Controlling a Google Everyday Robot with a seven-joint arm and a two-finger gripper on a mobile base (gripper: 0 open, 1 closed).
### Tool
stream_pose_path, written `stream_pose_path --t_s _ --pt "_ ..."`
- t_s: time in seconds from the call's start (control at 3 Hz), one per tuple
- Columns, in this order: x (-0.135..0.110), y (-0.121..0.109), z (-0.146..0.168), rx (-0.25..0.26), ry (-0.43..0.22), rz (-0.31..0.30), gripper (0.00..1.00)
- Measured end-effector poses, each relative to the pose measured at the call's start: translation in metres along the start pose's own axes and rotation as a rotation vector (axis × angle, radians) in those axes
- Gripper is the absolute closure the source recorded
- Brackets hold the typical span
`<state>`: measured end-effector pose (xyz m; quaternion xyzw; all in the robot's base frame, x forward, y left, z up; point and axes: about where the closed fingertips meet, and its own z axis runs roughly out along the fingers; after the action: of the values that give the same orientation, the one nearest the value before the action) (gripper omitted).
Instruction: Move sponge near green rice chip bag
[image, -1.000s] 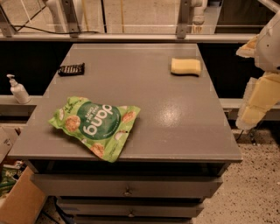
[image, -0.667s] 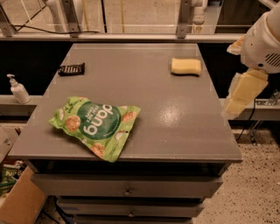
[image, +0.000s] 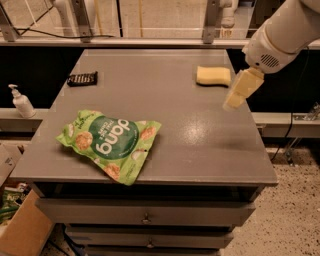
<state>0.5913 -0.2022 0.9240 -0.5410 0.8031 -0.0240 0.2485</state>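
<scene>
While the sponge (image: 213, 76) lies flat at the far right of the table (image: 200, 150), the gripper (image: 234, 100) hangs just to its right and a little nearer, over the table's right side and apart from the sponge. Whether it is spread or pressed together cannot be told. The bag (image: 111, 143) lies at the near left, well apart from the sponge.

The sponge is judged light, soft and springy, so some yielding under pressure is to be expected. It is best taken across its shorter width, near the middle, with a light squeeze.

The bag is crumpled and its contents are hidden. The drawers (image: 145, 212) under the table are shut. A cardboard box (image: 20, 235) is seen at the lower left, and what it holds cannot be made out.
</scene>
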Motion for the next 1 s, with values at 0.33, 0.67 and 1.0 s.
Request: stream_pose_path --t_s 0.33,0.67,1.0 --pt "-0.007 -0.033 0.032 0.040 0.011 0.047 0.00" --pt "-0.008 -0.063 0.059 0.084 0.043 0.080 0.00" --pt "-0.005 -0.085 0.079 0.108 0.074 0.112 0.00"
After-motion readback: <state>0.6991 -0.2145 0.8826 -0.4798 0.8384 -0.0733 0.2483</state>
